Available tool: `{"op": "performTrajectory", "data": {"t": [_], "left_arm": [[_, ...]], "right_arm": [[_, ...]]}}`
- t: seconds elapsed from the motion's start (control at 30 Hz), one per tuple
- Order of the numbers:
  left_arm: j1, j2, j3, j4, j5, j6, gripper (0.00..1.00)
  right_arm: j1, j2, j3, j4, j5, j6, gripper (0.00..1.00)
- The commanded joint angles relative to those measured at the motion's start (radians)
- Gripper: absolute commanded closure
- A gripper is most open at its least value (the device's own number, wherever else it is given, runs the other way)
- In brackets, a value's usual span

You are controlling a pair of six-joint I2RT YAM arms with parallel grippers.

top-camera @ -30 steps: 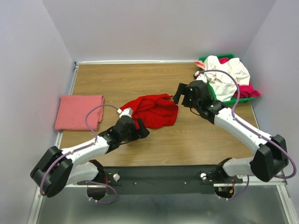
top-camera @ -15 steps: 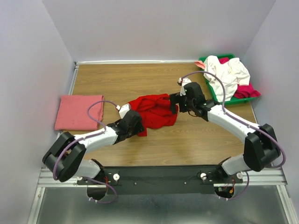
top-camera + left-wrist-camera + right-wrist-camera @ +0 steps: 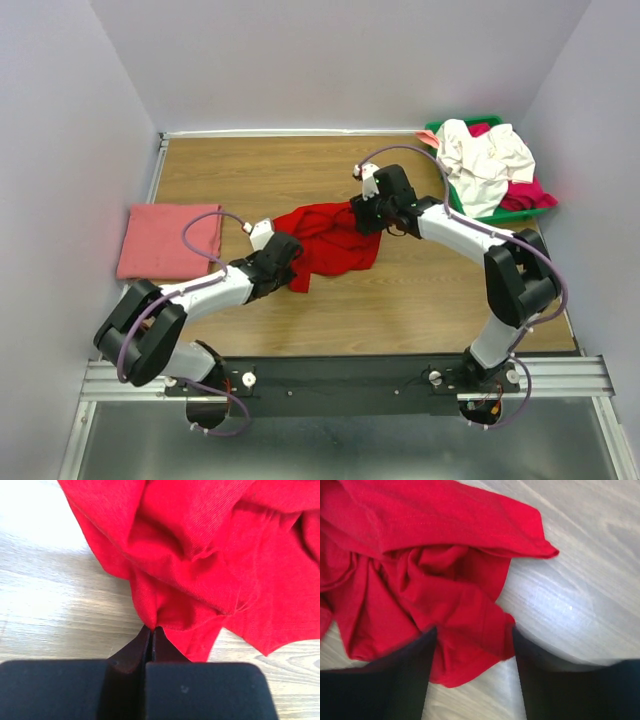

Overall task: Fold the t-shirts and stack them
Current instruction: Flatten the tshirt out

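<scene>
A crumpled bright red t-shirt (image 3: pixel 335 240) lies mid-table. My left gripper (image 3: pixel 293 262) is at its near-left edge, and in the left wrist view the gripper (image 3: pixel 151 629) is shut on a pinched fold of the red t-shirt (image 3: pixel 200 555). My right gripper (image 3: pixel 362 215) is at the shirt's far-right edge. In the right wrist view its jaws (image 3: pixel 474 632) stand apart and blurred, with a flap of the red t-shirt (image 3: pixel 435 580) between them. A salmon-pink t-shirt (image 3: pixel 168 240) lies folded square at the left.
A green tray (image 3: pixel 440 130) at the back right corner holds a heaped white t-shirt (image 3: pixel 485 160) and a magenta t-shirt (image 3: pixel 530 193). Grey walls close in the table on three sides. A metal rail runs along the near edge.
Both arms moved in onto the red t-shirt. The left gripper went from open to shut on its near-left edge. The right gripper reached left, and its jaws narrowed around the far-right edge.
</scene>
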Motion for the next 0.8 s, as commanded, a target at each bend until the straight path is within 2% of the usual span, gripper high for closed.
{"op": "performTrajectory", "data": {"t": [0.0, 0.1, 0.13, 0.17, 0.27, 0.4, 0.53, 0.67, 0.77], "left_arm": [[0.01, -0.055, 0.004, -0.016, -0.092, 0.008, 1.0], [0.014, -0.094, 0.007, -0.036, -0.131, 0.005, 1.0], [0.014, -0.122, 0.011, -0.042, -0.143, 0.007, 1.0], [0.014, -0.139, 0.016, -0.06, -0.177, 0.011, 1.0], [0.014, -0.215, 0.051, -0.141, -0.238, -0.018, 1.0], [0.014, -0.355, 0.105, -0.244, -0.344, -0.07, 1.0], [0.016, -0.577, 0.14, -0.281, -0.396, -0.073, 1.0], [0.014, -0.752, 0.232, -0.309, -0.405, -0.041, 1.0], [0.016, -0.855, 0.336, -0.296, -0.363, 0.025, 1.0]], "right_arm": [[0.001, 0.028, 0.026, 0.011, -0.048, 0.002, 0.5], [0.001, 0.007, 0.009, 0.009, 0.0, 0.014, 0.82], [0.001, -0.007, -0.008, 0.009, 0.016, 0.047, 0.97], [0.001, -0.036, -0.016, 0.009, 0.035, 0.061, 1.0], [0.001, -0.103, -0.04, 0.008, 0.104, 0.112, 1.0], [0.003, -0.313, -0.065, 0.008, 0.165, 0.181, 1.0], [0.001, -0.497, -0.076, 0.003, 0.213, 0.224, 1.0], [0.003, -0.651, -0.054, -0.027, 0.202, 0.236, 1.0], [0.003, -0.748, 0.005, -0.057, 0.106, 0.239, 1.0]]}}
